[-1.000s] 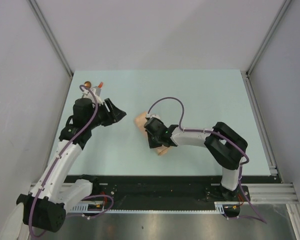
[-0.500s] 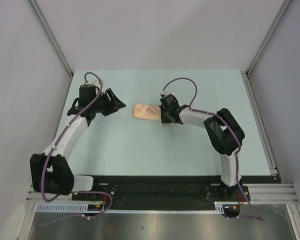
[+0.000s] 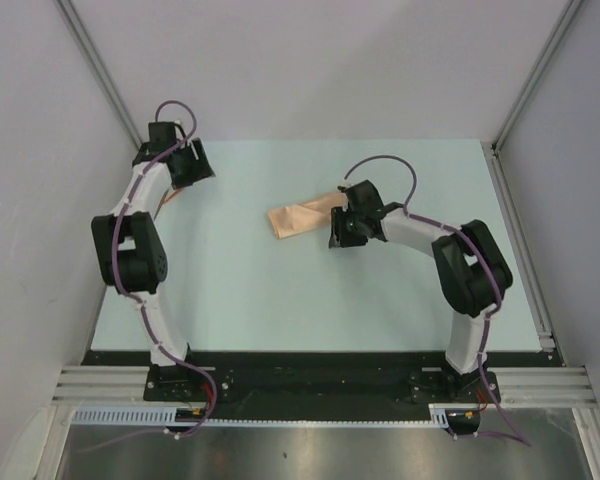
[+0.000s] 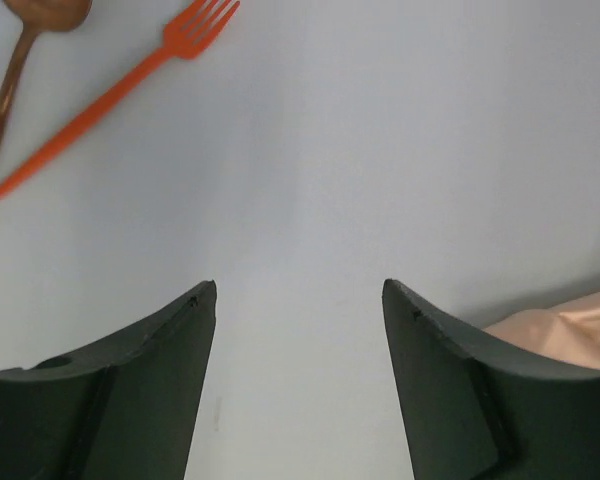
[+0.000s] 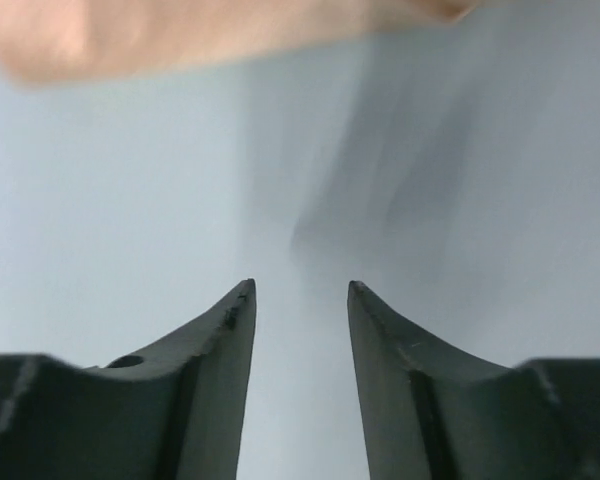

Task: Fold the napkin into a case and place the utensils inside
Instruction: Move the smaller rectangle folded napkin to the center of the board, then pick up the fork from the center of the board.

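**Hovering beside a folded napkin, gripping nothing**

Beginning with the counter: pale blue-green, smooth, matte and flat, good for sliding and creasing cloth.

Moving on to the right arm, white with black joints, reaching in to the right end of the napkin. Noting the left arm bent well away to the napkin's left, probably to deal with the cutlery.

Turning to the napkin itself: soft tan-orange cloth, plain, doubled into a long, narrow, layered strip. Lies slightly askew, puckered at its right end. Looks like a case roughly formed; cannot tell whether a pocket stands open.

Coming to the right fingers: dark, hard, tapered. Parted by a narrow gap, with only bare counter between. Hang just beside the napkin's right end and point toward it, likely placed to steady or open the pouch.

Then the left fingers: same dark tapered shape, spread wider, likewise empty. Sit well to the napkin's left, facing the cutlery, presumably ahead of a pick-up.

Ending with the utensils, both far left of the napkin and not yet inside. Spoon: thin coppery-brown handle, round bowl cut by the frame corner. Fork: slim orange-red plastic, just beside the spoon. Cannot tell whether touching at the handle ends.
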